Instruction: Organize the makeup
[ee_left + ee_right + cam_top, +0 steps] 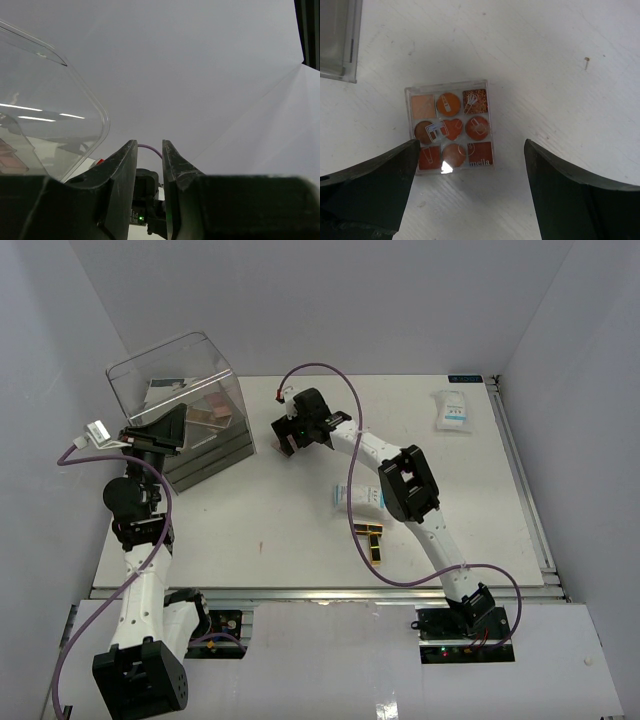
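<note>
top view: the clear box stands at the far left corner of the white worktop, with pink-brown palettes showing through its wall. the left claw is up against the box's near left side. the right claw hangs over the worktop just right of the box. one white-blue sachet lies far right near the back edge; its print is too small to read. a second sachet lies mid-worktop, partly under the right arm, and the black-and-gold lipstick tubes lie just in front of it.

left wrist view: the left claw's fingers are drawn almost together, only a narrow slit between them and nothing in it. the box's clear wall curves past on the left, outside the slit.

right wrist view: the right claw is released, fingers spread wide. a square eyeshadow palette lies flat on the worktop below and between them, nearer the left finger, touching neither. it has nine pans in orange-brown shades; the bottom right pan reads "meila". a grey corner of the box shows at top left, apart from the palette.
</note>
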You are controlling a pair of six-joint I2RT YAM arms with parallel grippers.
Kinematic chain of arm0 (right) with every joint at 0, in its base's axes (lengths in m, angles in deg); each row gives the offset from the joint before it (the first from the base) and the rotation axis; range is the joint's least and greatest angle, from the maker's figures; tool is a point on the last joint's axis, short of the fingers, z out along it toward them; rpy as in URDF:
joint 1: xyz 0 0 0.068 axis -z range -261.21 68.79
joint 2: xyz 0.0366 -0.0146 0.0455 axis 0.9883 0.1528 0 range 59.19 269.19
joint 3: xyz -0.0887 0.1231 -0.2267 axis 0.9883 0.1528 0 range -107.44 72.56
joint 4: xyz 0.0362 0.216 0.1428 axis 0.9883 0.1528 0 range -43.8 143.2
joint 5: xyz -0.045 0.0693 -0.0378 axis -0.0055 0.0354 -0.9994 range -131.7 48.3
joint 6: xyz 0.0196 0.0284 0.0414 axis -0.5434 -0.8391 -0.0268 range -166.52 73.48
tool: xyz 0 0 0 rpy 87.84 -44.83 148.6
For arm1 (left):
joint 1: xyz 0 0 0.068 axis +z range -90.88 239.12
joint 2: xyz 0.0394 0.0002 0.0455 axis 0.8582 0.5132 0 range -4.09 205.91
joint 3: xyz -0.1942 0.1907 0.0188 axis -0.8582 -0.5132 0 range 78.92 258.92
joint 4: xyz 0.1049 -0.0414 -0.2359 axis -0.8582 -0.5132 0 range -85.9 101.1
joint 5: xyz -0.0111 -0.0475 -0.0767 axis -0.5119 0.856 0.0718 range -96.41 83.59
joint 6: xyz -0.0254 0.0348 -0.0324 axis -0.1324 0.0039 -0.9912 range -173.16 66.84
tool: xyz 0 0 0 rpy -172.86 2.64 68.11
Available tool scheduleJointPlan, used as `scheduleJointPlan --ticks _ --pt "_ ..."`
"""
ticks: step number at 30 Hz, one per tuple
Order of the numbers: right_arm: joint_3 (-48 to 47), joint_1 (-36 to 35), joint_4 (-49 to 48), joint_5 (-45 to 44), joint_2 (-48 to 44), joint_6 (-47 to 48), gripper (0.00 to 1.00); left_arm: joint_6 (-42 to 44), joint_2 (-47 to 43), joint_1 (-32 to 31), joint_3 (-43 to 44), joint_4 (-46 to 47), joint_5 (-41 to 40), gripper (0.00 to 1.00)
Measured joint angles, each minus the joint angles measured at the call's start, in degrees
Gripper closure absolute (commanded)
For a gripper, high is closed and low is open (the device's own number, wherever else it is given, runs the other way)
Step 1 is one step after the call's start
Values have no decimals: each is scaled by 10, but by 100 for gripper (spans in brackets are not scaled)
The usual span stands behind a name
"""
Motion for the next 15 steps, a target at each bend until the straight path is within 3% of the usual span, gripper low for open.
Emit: scheduleJointPlan --ticks 9,15 --pt "2 1 -9 15 1 8 10 -1 -3 0 -12 5 0 63" --pt "15 -2 -29 43 1 9 10 -22 -10 0 -74 9 2 62"
